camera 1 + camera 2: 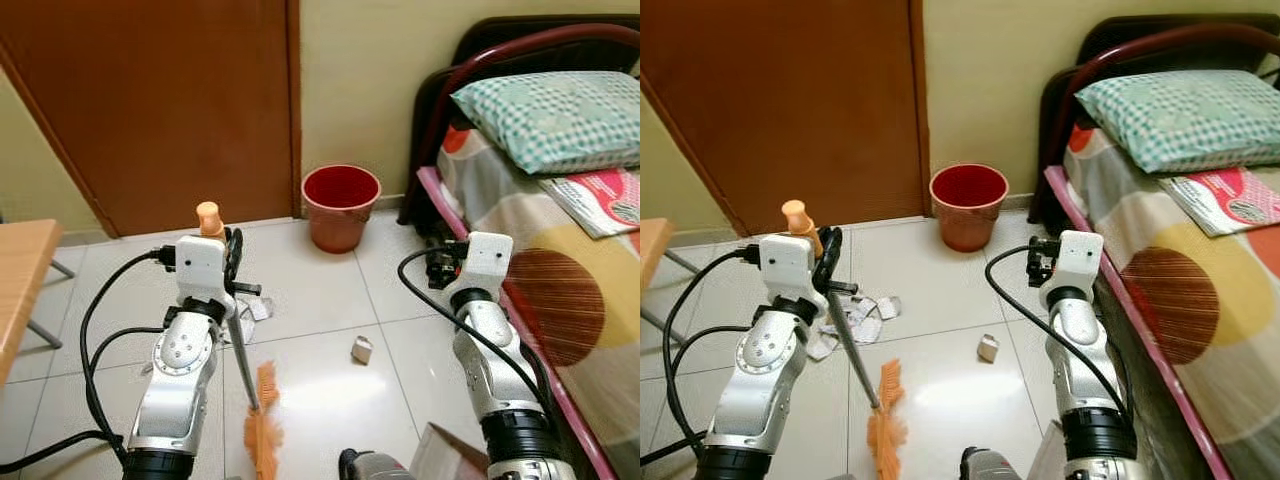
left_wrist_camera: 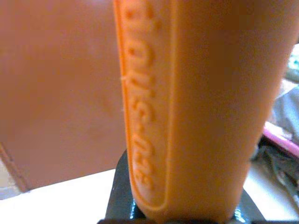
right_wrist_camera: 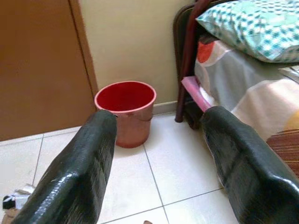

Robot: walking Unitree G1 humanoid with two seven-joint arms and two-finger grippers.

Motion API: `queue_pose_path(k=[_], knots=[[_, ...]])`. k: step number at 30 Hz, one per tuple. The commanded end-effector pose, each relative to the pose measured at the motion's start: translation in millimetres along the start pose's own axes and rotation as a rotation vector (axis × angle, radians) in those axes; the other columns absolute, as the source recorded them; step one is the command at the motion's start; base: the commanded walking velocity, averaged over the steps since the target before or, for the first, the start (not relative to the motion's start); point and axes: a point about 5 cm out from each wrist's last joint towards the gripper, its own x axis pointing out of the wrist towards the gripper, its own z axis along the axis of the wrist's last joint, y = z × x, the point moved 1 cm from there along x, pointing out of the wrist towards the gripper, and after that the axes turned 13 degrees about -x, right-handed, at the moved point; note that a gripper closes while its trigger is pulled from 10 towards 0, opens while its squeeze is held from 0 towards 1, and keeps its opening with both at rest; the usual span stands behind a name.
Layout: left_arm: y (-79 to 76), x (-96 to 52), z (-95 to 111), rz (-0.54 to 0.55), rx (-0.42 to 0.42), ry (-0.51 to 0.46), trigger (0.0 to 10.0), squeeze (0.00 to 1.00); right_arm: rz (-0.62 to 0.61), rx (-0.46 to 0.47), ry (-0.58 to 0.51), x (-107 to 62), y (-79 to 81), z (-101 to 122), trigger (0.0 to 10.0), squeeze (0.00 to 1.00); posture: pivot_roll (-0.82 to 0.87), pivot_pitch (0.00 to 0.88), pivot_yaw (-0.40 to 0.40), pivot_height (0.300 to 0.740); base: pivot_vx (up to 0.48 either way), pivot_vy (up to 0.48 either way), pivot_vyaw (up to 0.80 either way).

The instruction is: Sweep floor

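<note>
Left eye view: the left gripper [image 1: 232,262] clamps the orange broom [image 1: 262,420], bristles on the floor [image 1: 320,290] near paper scraps [image 1: 855,322]. Right wrist view: the right gripper [image 3: 159,154] is spread wide and empty, facing the red bucket [image 3: 125,111].

Both eye views look forward and down from the head, sharing the tiled floor [image 1: 320,290], the red bucket [image 1: 341,206] at upper centre and the bed [image 1: 1200,290] at right. The left wrist view sits pressed against an orange broom handle [image 2: 187,107]. The right wrist view faces the bucket between its black fingers [image 3: 74,172].
</note>
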Motion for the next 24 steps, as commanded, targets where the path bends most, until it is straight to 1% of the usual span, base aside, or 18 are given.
queue_pose_path(k=[1, 5, 8, 13, 18, 21, 24], knots=[[1.8, 2.0, 5.3, -0.003, 0.015, -0.005, 10.0, 0.0, 0.008, -0.004, -0.001, -0.1, 1.5, 2.1, 10.0, 0.0, -0.02, 0.074, 0.017, 0.74, 0.0, 0.0, 0.0], [5.4, 3.7, 6.8, -0.008, 0.025, 0.0, 10.0, 0.0, 0.017, 0.004, 0.001, -2.4, 6.5, 1.0, 10.0, 0.0, -0.01, 0.075, 0.029, 0.74, 0.0, 0.0, 0.0], [8.4, 4.8, 7.3, 0.002, 0.031, 0.002, 10.0, 0.0, 0.02, 0.012, 0.014, -5.6, 9.1, -4.8, 10.0, 0.0, -0.01, 0.066, 0.028, 0.74, 0.0, 0.0, 0.0], [11.0, 7.0, 6.2, 0.035, 0.006, 0.006, 10.0, 0.0, 0.034, 0.006, 0.02, -5.0, 11.5, -6.8, 10.0, 0.0, 0.0, 0.058, 0.026, 0.74, -0.256, 0.0, 0.0], [8.3, 9.1, 7.8, 0.024, 0.004, 0.007, 10.0, 0.0, 0.034, 0.007, 0.008, 2.4, 11.9, -0.5, 10.0, 0.0, 0.01, 0.065, 0.031, 0.74, -0.26, 0.0, 0.0], [9.6, 10.5, 7.8, 0.012, 0.013, 0.014, 10.0, 0.0, 0.033, 0.013, -0.005, 7.4, 15.5, 4.7, 10.0, 0.0, 0.02, 0.054, 0.036, 0.74, -0.262, 0.0, 0.0], [13.4, 9.9, 7.5, 0.025, 0.013, 0.015, 10.0, 0.0, 0.032, 0.024, -0.006, 4.8, 17.8, 3.3, 10.0, 0.0, 0.02, 0.041, 0.031, 0.74, -0.262, 0.0, 0.0]])
